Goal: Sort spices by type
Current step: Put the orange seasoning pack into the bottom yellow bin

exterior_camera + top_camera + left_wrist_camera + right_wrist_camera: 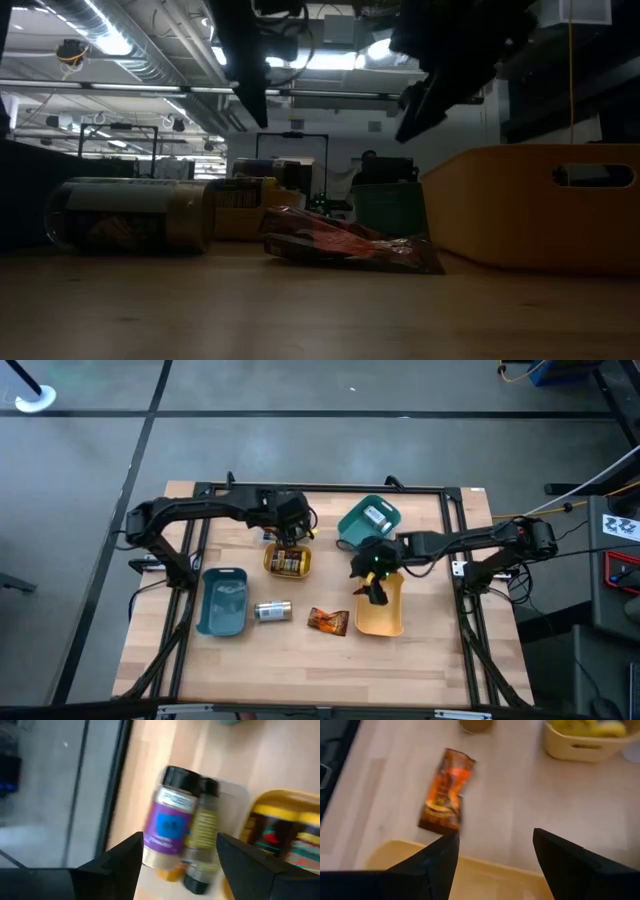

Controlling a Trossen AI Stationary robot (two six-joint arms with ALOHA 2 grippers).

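My left gripper [291,528] [180,840] hovers open above two jars lying side by side on their sides in a clear tray. One has a purple label [167,825] and one a yellow-green label [202,835]. Beside them, several jars lie in the yellow tray [287,563] [285,805]. My right gripper [376,586] [495,837] hangs open over the orange tray [385,615] [485,870]. The orange-brown packet [328,621] [445,790] [350,245] lies flat on the table next to that tray. A single jar [272,611] [130,215] lies on its side. Another jar [377,517] rests in the teal tray.
The blue tray [222,600] sits at the table's left, next to the lone jar. The teal tray [355,525] stands at the far side, just beyond the orange tray. Bare wood stretches along the near edge [320,670]. Black frame rails run along the table's sides.
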